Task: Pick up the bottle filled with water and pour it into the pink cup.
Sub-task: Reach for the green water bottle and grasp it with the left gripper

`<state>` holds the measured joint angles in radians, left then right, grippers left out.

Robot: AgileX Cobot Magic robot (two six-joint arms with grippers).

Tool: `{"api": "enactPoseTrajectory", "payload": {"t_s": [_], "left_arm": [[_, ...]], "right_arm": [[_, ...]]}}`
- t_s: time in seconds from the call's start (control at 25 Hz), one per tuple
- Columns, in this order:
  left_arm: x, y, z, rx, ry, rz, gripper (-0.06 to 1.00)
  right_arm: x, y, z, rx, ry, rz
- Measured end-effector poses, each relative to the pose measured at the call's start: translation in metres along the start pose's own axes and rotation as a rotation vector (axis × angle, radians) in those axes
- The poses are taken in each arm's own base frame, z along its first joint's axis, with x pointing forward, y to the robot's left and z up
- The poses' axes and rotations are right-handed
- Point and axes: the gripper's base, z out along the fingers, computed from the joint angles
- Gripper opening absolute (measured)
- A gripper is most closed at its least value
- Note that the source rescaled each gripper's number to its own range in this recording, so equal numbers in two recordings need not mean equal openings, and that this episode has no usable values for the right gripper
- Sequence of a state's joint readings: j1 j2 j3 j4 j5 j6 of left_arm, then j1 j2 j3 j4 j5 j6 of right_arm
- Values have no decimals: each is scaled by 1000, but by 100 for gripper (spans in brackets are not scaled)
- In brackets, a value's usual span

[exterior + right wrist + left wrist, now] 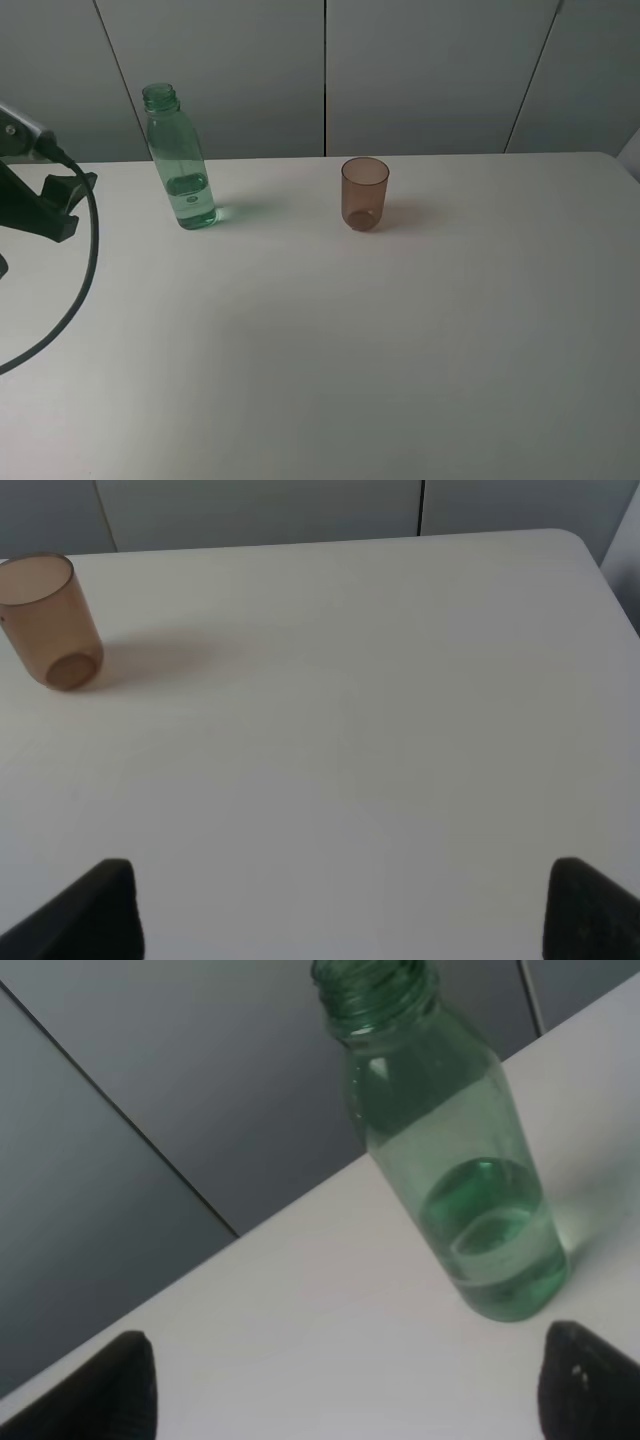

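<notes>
The bottle (180,160) is tall, clear green and capless, with water in its lower part, and stands upright at the back left of the white table (320,350). The pink cup (365,195) stands upright to its right, apart from it. In the left wrist view the bottle (450,1160) is just ahead of my left gripper (345,1400), which is open with nothing between its dark fingertips (110,1390). My left arm (45,195) shows at the table's left edge. My right gripper (340,920) is open and empty, far from the pink cup (45,620).
Grey wall panels (420,70) rise right behind the table's back edge. A black cable (85,270) loops from the left arm over the table's left side. The table's right corner (590,550) lies beyond the cup.
</notes>
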<state>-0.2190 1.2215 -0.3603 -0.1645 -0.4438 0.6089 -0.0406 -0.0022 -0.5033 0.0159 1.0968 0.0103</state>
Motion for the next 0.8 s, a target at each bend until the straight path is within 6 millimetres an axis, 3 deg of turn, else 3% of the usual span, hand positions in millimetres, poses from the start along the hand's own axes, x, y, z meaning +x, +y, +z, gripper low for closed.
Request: {"api": "enactPoseTrajectory", "payload": {"t_s": [0.36,0.8], "left_arm": [[33,6,34,39,-12,45,90],[71,11,74,306,-215,221,90]], "right_arm": [[0,0,0,0,0,0],[0,0,0,0,0,0]]}}
